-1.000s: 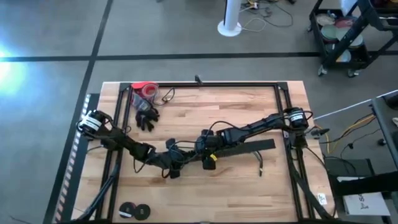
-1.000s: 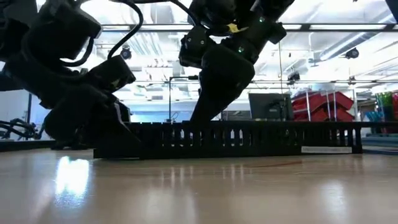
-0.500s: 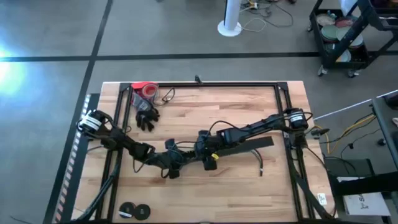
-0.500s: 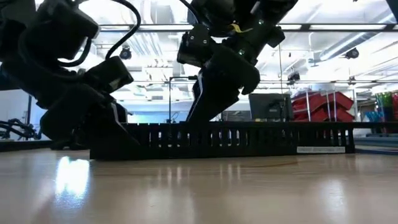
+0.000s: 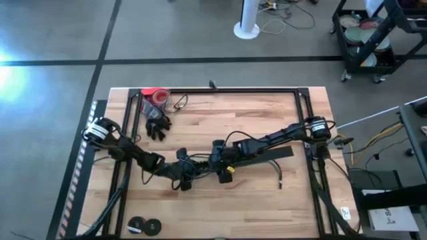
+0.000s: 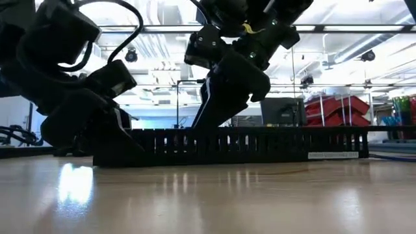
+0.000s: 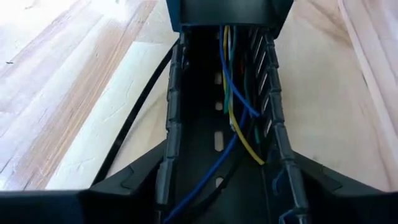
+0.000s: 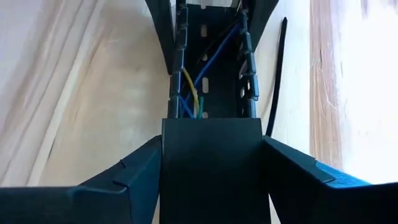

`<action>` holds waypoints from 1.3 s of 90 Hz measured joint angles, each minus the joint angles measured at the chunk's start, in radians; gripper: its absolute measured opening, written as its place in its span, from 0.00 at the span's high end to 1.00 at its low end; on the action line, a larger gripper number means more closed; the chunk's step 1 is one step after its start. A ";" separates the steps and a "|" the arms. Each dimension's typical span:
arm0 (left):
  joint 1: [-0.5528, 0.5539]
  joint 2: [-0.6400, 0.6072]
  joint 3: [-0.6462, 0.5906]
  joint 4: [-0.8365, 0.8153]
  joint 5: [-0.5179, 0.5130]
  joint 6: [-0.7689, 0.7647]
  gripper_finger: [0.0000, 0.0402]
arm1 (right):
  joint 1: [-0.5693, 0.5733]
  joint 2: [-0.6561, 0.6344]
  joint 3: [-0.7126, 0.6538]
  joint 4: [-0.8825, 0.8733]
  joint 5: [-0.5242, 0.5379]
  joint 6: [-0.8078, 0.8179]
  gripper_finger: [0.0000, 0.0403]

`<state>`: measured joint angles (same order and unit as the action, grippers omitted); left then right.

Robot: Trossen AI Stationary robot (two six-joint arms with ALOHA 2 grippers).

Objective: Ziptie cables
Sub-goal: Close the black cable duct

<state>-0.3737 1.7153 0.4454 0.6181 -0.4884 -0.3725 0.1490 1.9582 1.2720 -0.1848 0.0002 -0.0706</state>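
Both arms were dark, jointed, with looping black cables along the links. White-labelled collars sat at each shoulder joint. The right arm carried a small yellow tag near the wrist. The left arm was all black; chunky angular housings in the low view.

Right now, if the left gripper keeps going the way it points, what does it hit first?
Probably the tabletop or the slotted duct it straddles, as it points steeply down. Depth is unclear.
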 joint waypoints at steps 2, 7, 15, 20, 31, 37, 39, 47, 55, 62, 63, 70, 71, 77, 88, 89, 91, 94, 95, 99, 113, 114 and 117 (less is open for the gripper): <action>0.000 0.000 0.000 0.001 0.000 0.000 0.46 | 0.000 0.002 0.000 0.003 0.000 0.002 0.45; 0.000 0.000 -0.001 0.009 0.000 0.002 0.46 | 0.000 0.006 -0.001 0.017 0.000 0.009 0.46; 0.000 0.001 -0.003 0.024 0.003 0.012 0.44 | 0.006 0.021 -0.002 0.067 -0.001 0.003 0.46; 0.000 0.002 -0.003 0.029 0.005 0.012 0.44 | 0.011 0.023 -0.003 0.079 -0.001 -0.006 0.46; 0.000 0.002 -0.003 0.032 0.007 0.008 0.46 | 0.014 0.023 -0.003 0.087 -0.002 0.000 0.44; 0.000 0.002 -0.003 0.037 0.008 0.011 0.46 | 0.011 0.023 -0.003 0.086 0.003 0.010 0.43; 0.000 0.002 -0.003 0.042 0.008 0.016 0.46 | 0.009 0.023 -0.003 0.088 0.003 0.017 0.43; 0.000 0.003 -0.002 0.050 0.008 0.035 0.44 | 0.007 0.032 -0.003 0.106 0.004 0.054 0.45; -0.001 0.004 0.009 0.035 0.009 0.044 0.45 | 0.005 0.037 -0.004 0.102 0.035 0.097 0.46; -0.003 0.004 0.006 0.034 0.009 0.039 0.46 | 0.002 0.034 -0.004 0.091 0.062 0.122 0.45; -0.003 0.004 0.005 0.035 0.009 0.036 0.46 | 0.002 0.033 -0.005 0.091 0.063 0.127 0.45; -0.003 0.004 -0.002 0.038 0.007 0.026 0.46 | -0.001 0.029 -0.010 0.097 0.064 0.147 0.44; -0.003 0.004 -0.003 0.040 0.006 0.026 0.46 | -0.001 0.028 -0.010 0.097 0.066 0.149 0.44; -0.003 0.004 -0.004 0.042 0.003 0.024 0.45 | -0.001 0.028 -0.010 0.096 0.073 0.151 0.44; -0.003 0.002 -0.009 0.048 0.001 0.011 0.44 | 0.002 0.016 -0.012 0.090 0.083 0.159 0.46; -0.003 0.002 -0.009 0.048 0.001 0.009 0.44 | 0.002 0.016 -0.012 0.089 0.084 0.160 0.46; -0.003 0.002 -0.011 0.048 0.001 0.004 0.45 | 0.002 0.015 -0.012 0.089 0.086 0.161 0.46; -0.003 0.002 -0.015 0.052 0.001 0.000 0.45 | 0.003 0.014 -0.013 0.090 0.089 0.163 0.46; -0.003 0.002 -0.016 0.053 0.001 -0.001 0.45 | 0.004 0.014 -0.013 0.090 0.090 0.164 0.45; -0.004 0.001 -0.019 0.055 0.000 -0.008 0.45 | 0.005 0.011 -0.013 0.087 0.094 0.164 0.45; -0.004 0.000 -0.024 0.059 -0.002 -0.018 0.44 | 0.009 0.009 -0.013 0.086 0.099 0.166 0.45; -0.004 0.000 -0.024 0.059 -0.002 -0.018 0.44 | 0.008 0.009 -0.013 0.086 0.100 0.166 0.45; -0.004 0.000 -0.023 0.061 -0.002 -0.018 0.44 | 0.008 0.009 -0.014 0.087 0.101 0.166 0.46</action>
<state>-0.3775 1.7150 0.4221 0.6790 -0.4904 -0.3900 0.1574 1.9675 1.2582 -0.0981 0.1009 0.0951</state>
